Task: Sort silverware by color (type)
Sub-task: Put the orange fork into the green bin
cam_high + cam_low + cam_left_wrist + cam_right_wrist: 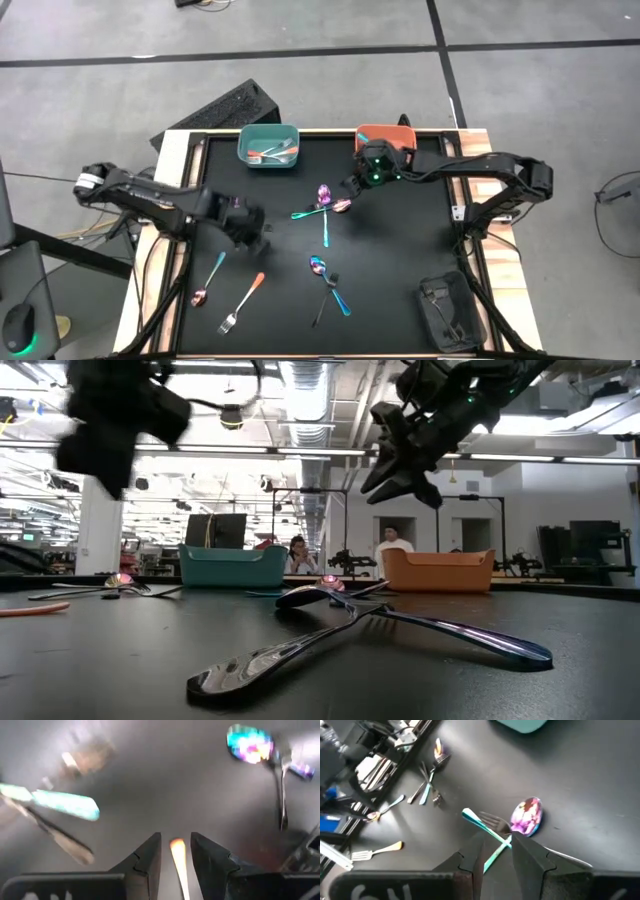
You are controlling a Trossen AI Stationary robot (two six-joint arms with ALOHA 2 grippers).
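Forks and spoons lie scattered on the black table. A teal-handled spoon point(308, 212) crosses another teal-handled spoon point(326, 228), both with purple bowls point(324, 192). My right gripper point(352, 187) hangs mostly shut above this pile point(495, 837), off the table in the low view point(398, 475). My left gripper point(258, 235) is open and raised point(105, 450). The tip of the orange-handled fork point(243, 300) shows on the table below its fingers point(177, 852). A teal-handled spoon point(210, 278), another spoon point(318, 265) and a dark fork point(324, 298) lie nearer.
A teal bin point(270, 146) holding a few pieces and an orange bin point(385, 133) stand at the far edge; my right arm partly covers the orange bin. A dark bin stands at the near right corner. People point(392, 545) show in the room behind.
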